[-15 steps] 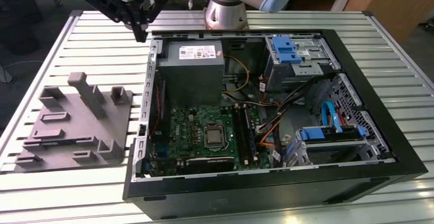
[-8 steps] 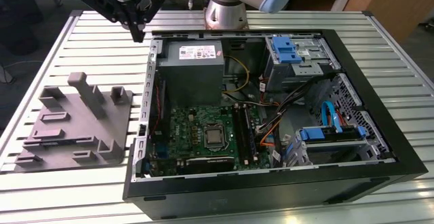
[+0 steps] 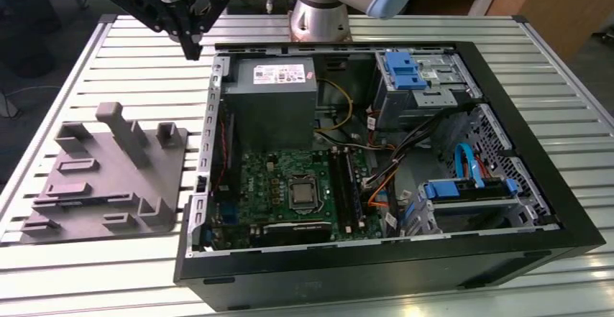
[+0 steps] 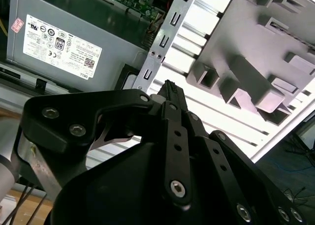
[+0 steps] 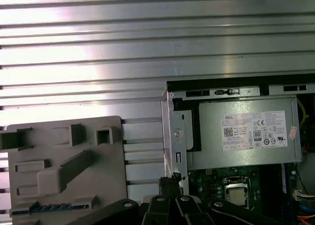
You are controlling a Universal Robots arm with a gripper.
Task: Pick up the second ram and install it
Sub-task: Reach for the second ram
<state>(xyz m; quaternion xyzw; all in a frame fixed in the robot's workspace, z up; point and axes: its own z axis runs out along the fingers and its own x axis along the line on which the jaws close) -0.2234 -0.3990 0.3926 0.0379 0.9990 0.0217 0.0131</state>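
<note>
Gripper [image 3: 192, 48]: fingers pressed together, nothing seen between them. It hangs over the table [image 3: 115, 65], just outside the case [image 3: 384, 267] corner by the PSU [image 3: 272, 94].
Ram [image 5: 49, 207]: thin dark-blue strip standing on edge in a groove of the grey plate [image 5: 106, 185], as seen in the first wrist view. Well apart from the gripper, not yet picked.
Plate position: flat on the table, to the exterior view's left of the case.
Handling (judged): light, stiff and thin. The faces are likely smooth, the chips and contact edge fragile. It will not flex, so a tilted pull would probably bind in the groove.
Hold (judged): pinch the two flat faces near mid-length, high on the free edge, clear of the contacts.
Slots [image 3: 347, 184]: long and black, beside the CPU socket [image 3: 305, 195]. I cannot tell whether any is filled.
Hidden: the ram is seen edge-on, so its faces, label and contacts are out of sight in the groove.
Second wrist view: the black linkage blocks the foreground, and the fingertips [image 4: 170, 87] meet above the table slats.
</note>
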